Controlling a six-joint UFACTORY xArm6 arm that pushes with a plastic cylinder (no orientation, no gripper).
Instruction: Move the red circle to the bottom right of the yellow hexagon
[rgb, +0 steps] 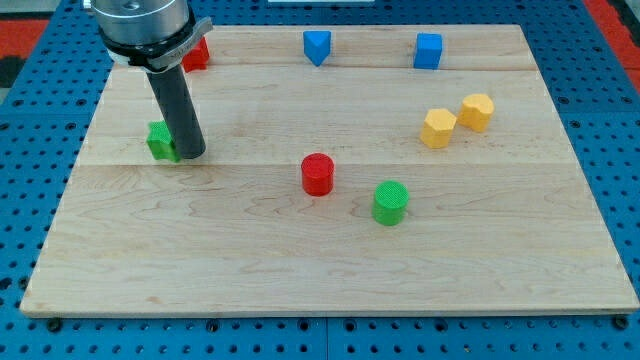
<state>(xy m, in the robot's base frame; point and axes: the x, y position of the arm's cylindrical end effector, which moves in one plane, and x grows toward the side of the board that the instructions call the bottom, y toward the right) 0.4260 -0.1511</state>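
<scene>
The rod's tip rested against a green block at the frame's left, holding nothing, well apart from the red circle at centre; the yellow hexagon sat upper right.

Open counter stretches right from my tip to the red circle; green circle sits just beyond, near-right.
</scene>
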